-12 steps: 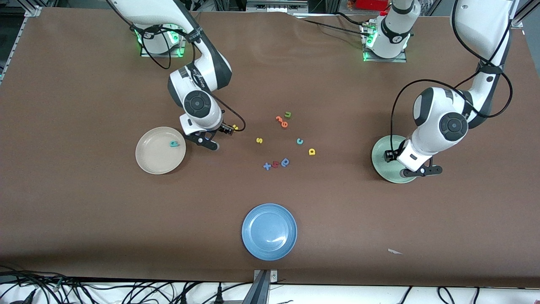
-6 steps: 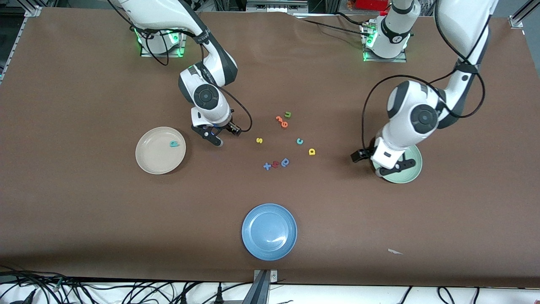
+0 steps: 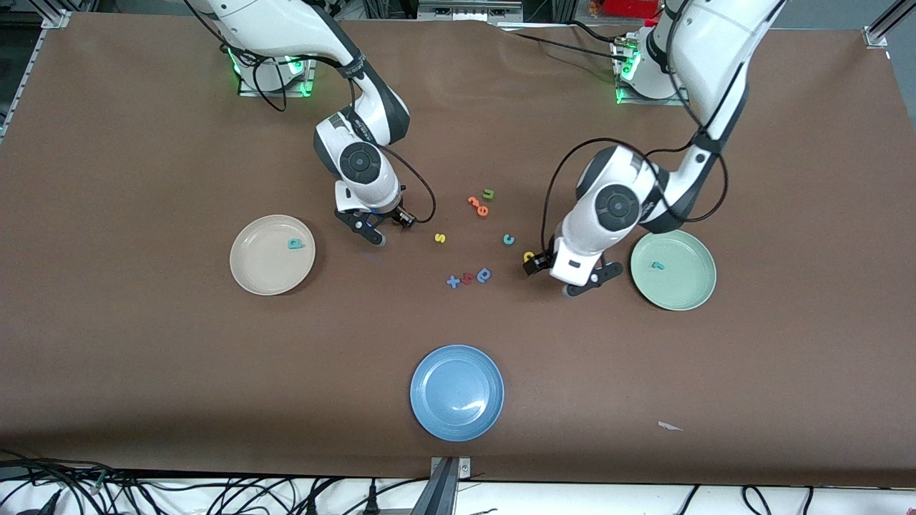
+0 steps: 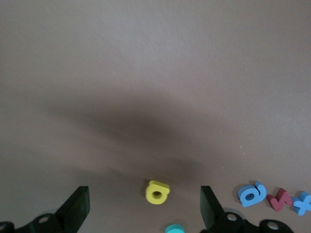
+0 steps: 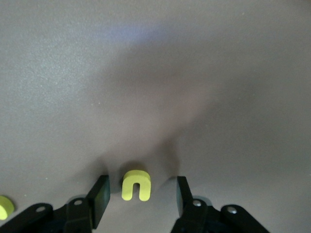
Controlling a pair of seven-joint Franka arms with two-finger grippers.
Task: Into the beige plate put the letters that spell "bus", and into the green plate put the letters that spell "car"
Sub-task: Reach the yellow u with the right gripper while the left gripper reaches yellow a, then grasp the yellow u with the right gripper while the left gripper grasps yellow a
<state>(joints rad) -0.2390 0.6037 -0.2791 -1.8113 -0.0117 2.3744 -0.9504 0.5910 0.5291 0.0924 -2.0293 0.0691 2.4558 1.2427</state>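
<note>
A brown table [image 3: 143, 372] carries three plates and a scatter of small foam letters. The right gripper [image 5: 140, 198] is low over the table near the beige plate [image 3: 254, 275], its fingers [image 5: 99, 196] apart on either side of the yellow u [image 5: 136, 185] and not touching it; the yellow s [image 3: 441, 238] lies toward the middle of the table from there. The left gripper [image 4: 144, 208] is over the table between the letter cluster and the green plate [image 3: 687, 286], fully released, with the yellow a [image 4: 157, 192] between its fingers and untouched. The teal c [image 3: 509, 239] lies just beside the yellow a. The teal b [image 3: 295, 244] rests in the beige plate, and the small teal r [image 3: 656, 266] rests in the green plate. Elsewhere lie a green u [image 3: 489, 194] near orange letters [image 3: 478, 205], a row of blue a [image 3: 484, 274], red letter [image 3: 467, 278] and blue x [image 3: 453, 282], and, nearest the front camera, a blue plate [image 3: 429, 411].
</note>
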